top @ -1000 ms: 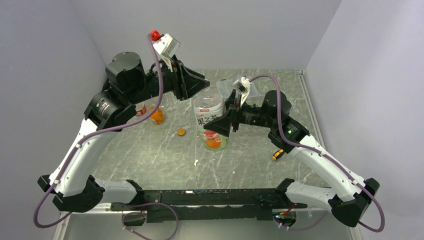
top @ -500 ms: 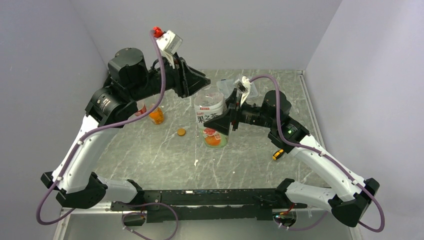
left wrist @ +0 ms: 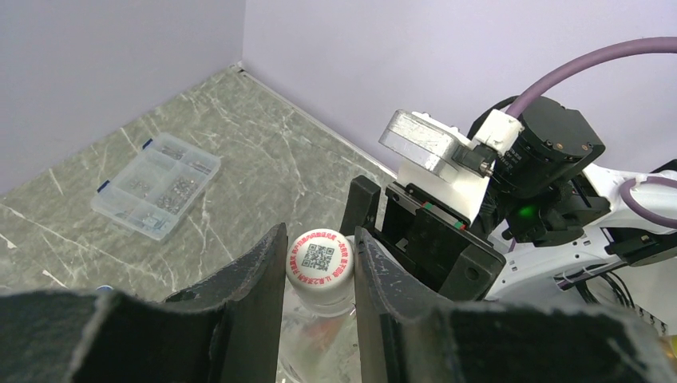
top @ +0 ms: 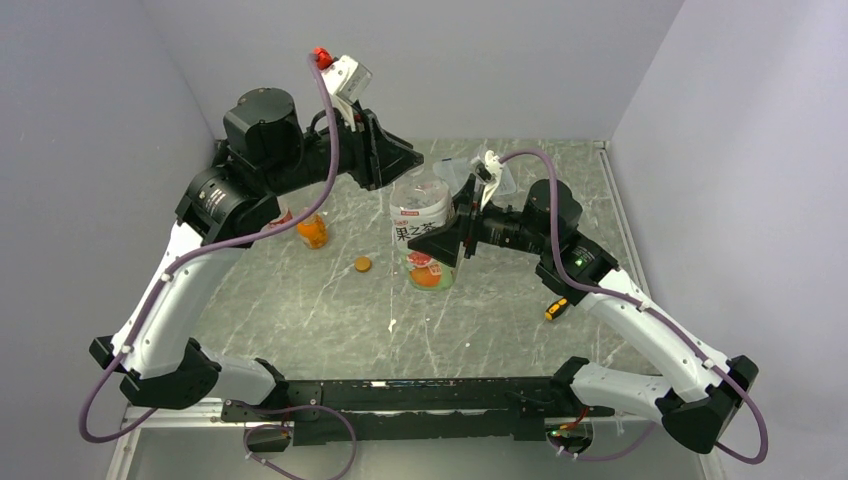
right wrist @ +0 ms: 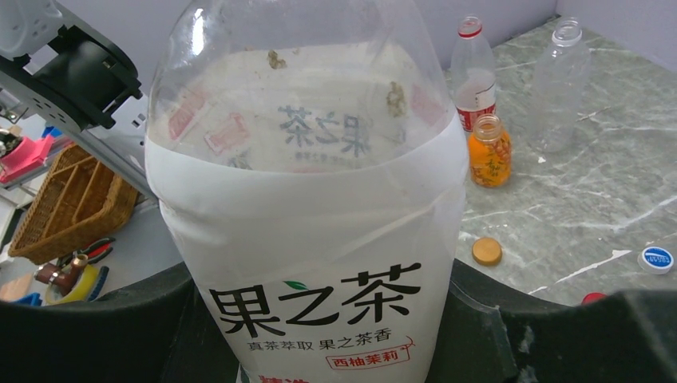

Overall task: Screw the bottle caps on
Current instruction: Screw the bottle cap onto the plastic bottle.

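over the last second i'm bringing the left arm a little rightward and farther back, and its left gripper [left wrist: 320, 247] is now pinching narrowly on the whitish cap [left wrist: 320, 263], which is sitting on the neck of the white-labelled bottle [right wrist: 307, 239] mid-table. the right gripper [top: 432, 250] is bracing that bottle's body, jaws partly spread. i'm judging the twisting is under way; the orange cap [top: 362, 264] is waiting loose to the left.

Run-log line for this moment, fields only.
left gripper: shut on whitish cap atop white-labelled bottle | right gripper: shut on that bottle | orange cap: lying loose
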`<state>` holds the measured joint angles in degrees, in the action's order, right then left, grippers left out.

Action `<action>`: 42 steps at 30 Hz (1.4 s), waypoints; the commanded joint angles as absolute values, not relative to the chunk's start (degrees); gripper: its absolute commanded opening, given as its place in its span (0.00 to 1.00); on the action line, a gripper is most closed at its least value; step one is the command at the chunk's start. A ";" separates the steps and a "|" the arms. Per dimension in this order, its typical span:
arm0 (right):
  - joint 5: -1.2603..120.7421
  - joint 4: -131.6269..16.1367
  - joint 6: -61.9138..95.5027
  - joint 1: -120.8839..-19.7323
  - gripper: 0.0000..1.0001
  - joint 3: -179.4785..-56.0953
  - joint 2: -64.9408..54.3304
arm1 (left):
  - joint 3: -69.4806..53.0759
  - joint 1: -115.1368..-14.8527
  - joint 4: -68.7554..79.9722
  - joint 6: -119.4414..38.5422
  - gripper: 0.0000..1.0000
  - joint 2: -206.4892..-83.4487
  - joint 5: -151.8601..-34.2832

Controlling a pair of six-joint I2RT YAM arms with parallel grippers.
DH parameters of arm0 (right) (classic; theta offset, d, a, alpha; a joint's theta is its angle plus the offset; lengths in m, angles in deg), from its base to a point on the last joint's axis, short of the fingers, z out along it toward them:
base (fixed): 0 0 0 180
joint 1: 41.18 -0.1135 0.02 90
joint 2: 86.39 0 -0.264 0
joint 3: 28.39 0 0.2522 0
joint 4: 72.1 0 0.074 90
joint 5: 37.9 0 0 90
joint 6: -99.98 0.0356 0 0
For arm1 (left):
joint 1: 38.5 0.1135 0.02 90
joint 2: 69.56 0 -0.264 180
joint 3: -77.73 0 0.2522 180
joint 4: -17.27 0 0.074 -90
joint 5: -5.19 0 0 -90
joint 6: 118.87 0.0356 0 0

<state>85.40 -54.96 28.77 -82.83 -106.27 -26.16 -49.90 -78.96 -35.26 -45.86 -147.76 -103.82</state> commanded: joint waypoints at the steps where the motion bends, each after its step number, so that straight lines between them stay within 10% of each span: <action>1: 85.88 -62.48 26.85 -83.08 0.25 -110.22 -26.71 | -51.25 -78.75 -38.60 -44.19 0.33 -149.01 -101.69; 42: 83.08 -62.36 26.40 -83.28 0.25 -112.80 -24.46 | -47.75 -78.75 -35.69 -43.57 0.43 -145.15 -102.06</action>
